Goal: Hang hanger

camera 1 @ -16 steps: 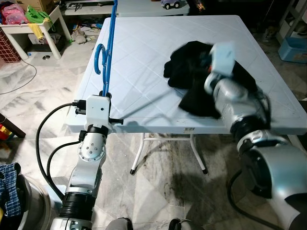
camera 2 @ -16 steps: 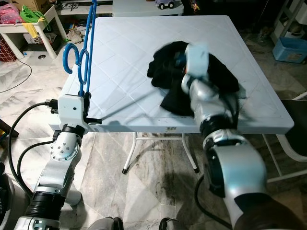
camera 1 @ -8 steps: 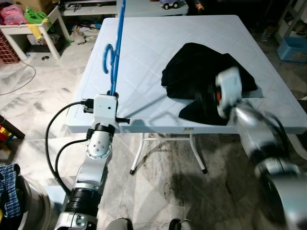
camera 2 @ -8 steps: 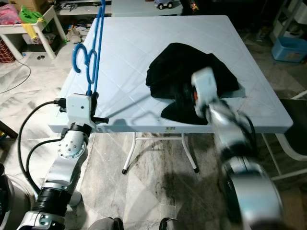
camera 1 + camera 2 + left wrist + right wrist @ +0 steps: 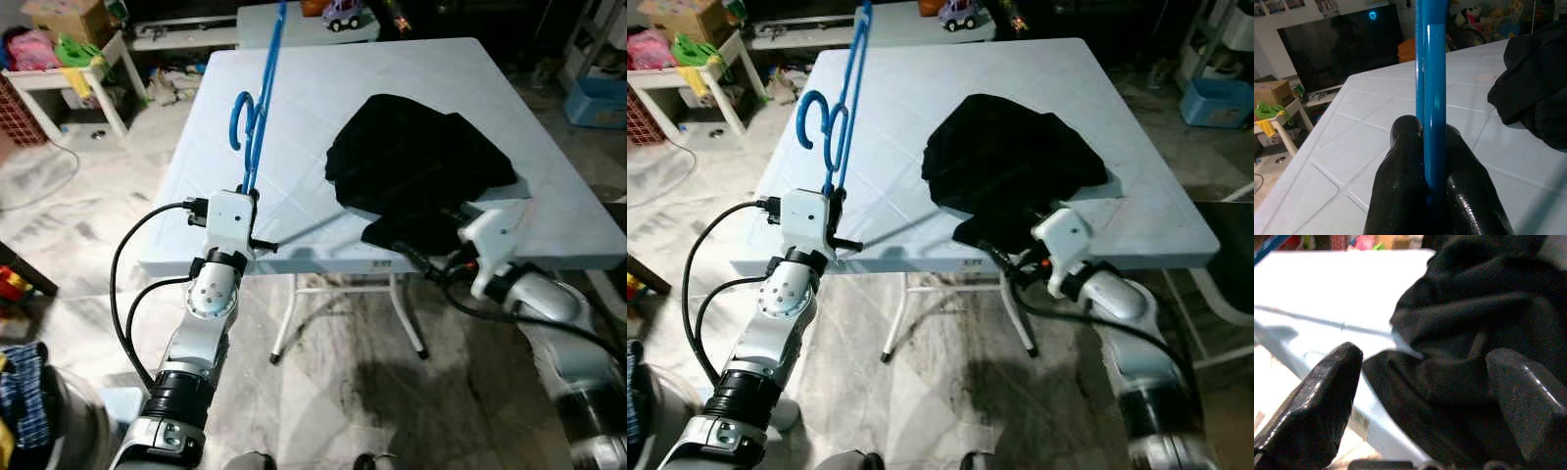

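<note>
1. The worktop point(image 5: 294, 108) is a pale blue-white square folding table with a diamond-grid pattern pressed into its top, standing on white metal legs point(image 5: 284, 328).
2. A black garment point(image 5: 416, 166) lies crumpled on the right half of the worktop, one fold reaching close to the near edge.
3. The left gripper point(image 5: 249, 196) is at the near left corner of the worktop, its fingers point(image 5: 1400, 196) clenched on the blue hanger point(image 5: 257, 117) — the hanger stands nearly upright above the wrist, its hook curling to the left.
4. In the left wrist view the blue bar runs straight up between the two black fingertips, with the worktop and the garment's edge behind.
5. The right gripper point(image 5: 1425, 396) sits at the near edge of the worktop, just beside the garment's fold; its fingers point(image 5: 1317, 396) are spread wide, grasping nothing, with the black cloth in the gap beyond them.
6. The floor point(image 5: 88, 225) is grey-veined marble tile, darkly stained under the table.
7. Room clutter — a small white side table point(image 5: 83, 83) with bright toys at far left, a toy car point(image 5: 343, 14) on a surface behind, and a blue bin point(image 5: 598, 98) at far right.
8. A dark television screen point(image 5: 1342, 44) stands behind the worktop in the left wrist view.
</note>
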Tool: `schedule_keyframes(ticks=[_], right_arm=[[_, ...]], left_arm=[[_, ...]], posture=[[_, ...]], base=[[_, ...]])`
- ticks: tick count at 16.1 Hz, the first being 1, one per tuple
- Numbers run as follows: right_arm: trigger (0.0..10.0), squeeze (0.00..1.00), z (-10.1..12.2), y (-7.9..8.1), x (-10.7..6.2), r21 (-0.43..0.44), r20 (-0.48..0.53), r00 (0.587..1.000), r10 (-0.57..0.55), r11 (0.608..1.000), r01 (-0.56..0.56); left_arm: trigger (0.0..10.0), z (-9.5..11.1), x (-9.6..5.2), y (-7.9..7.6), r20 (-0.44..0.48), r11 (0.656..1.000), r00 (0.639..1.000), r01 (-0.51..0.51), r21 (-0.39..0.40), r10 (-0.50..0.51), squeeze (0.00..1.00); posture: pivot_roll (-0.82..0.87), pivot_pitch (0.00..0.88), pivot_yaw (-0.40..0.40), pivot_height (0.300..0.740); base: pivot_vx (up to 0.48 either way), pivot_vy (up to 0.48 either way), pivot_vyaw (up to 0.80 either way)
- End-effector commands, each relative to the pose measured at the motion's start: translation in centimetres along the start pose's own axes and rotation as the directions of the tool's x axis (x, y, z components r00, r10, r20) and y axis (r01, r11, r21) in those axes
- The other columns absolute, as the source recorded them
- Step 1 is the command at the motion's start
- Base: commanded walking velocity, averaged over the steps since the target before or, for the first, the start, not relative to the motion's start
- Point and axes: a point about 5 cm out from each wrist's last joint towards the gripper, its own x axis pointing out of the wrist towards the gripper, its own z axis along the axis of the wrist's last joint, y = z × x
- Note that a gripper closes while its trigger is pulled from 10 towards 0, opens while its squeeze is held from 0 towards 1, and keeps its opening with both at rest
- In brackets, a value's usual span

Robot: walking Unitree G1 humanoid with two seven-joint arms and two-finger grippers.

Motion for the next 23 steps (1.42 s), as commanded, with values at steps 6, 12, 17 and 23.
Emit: schedule_keyframes(ticks=[6,12,17,23], right_arm=[[10.0,0.00,0.4,0.3,-2.7,0.196,0.057,0.900,-0.431,0.889,0.413],[10.0,0.00,1.0,0.5,-2.9,0.259,0.056,0.828,-0.557,0.809,0.527],[10.0,0.00,1.2,1.2,-3.0,0.282,0.033,0.811,-0.584,0.784,0.553],[10.0,0.00,1.5,1.1,-2.2,0.300,0.033,0.812,-0.583,0.781,0.548]], left_arm=[[10.0,-1.0,-0.9,0.3,-0.016,1.000,1.000,0.015,-0.018,-0.015,0.00],[10.0,-0.6,-1.1,-1.1,0.003,0.994,0.994,0.106,-0.035,-0.106,0.00],[10.0,-0.5,-0.9,-1.3,-0.005,0.993,0.993,0.114,-0.041,-0.114,0.00],[10.0,-0.6,-1.0,-1.3,-0.011,0.992,0.993,0.118,-0.038,-0.118,0.00]], posture=[[-0.18,0.054,0.056,0.740],[-0.20,0.066,0.073,0.740],[-0.20,0.076,0.068,0.740],[-0.18,0.076,0.065,0.740]], base=[[0.000,0.000,0.00],[0.000,0.000,0.00],[-0.116,0.000,0.00],[-0.300,0.000,0.00]])
